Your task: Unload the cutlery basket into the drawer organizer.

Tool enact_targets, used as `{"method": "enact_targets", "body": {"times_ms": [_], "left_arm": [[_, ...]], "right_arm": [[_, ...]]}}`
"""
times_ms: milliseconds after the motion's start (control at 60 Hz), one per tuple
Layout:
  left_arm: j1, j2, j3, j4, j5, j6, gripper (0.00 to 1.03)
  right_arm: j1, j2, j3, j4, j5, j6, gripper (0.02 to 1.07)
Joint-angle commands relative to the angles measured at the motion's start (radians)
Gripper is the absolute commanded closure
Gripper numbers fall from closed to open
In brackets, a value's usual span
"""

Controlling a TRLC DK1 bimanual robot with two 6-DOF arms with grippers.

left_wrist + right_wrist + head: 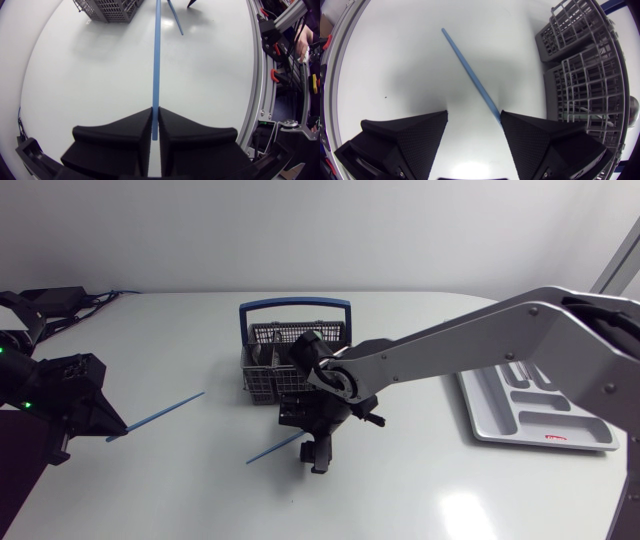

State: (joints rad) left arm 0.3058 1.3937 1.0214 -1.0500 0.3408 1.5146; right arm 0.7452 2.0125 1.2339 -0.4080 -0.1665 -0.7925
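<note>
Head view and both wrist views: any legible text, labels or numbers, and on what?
None legible.
Drawer organizer: small red mark on its near rim, too small to read.
Cutlery basket, blue stick in the left gripper: no print visible.

White table carried several things. Grey wire basket with a blue handle sat far centre. Grey organizer was at the right edge. Thin blue stick lay flat just near of the basket, angled near-left.
</note>
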Motion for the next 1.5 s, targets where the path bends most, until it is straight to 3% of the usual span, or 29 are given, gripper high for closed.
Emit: {"method": "enact_targets", "body": {"times_ms": [0,83,433,950,1150,1483], "left_arm": [[0.029,-0.013,-0.029,-0.018,0.03,0.021,1.0],[0.049,-0.013,-0.037,-0.016,0.05,0.041,1.0],[0.108,0.041,-0.081,-0.007,0.087,0.136,1.0],[0.136,0.031,-0.104,-0.012,0.096,0.171,1.0],[0.156,0.01,-0.112,-0.027,0.096,0.188,1.0],[0.161,0.013,-0.132,-0.025,0.101,0.21,1.0]], "right_arm": [[-0.01,0.098,-0.024,0.012,0.01,0.029,0.3],[-0.018,0.106,-0.019,0.031,-0.004,0.049,0.24],[-0.03,0.166,-0.048,0.097,-0.033,0.219,0.24],[0.026,0.226,-0.014,-0.137,0.019,0.236,0.25],[0.006,0.23,0.01,-0.15,-0.019,0.262,0.25],[-0.014,0.265,0.072,-0.321,-0.122,0.291,0.25]]}}
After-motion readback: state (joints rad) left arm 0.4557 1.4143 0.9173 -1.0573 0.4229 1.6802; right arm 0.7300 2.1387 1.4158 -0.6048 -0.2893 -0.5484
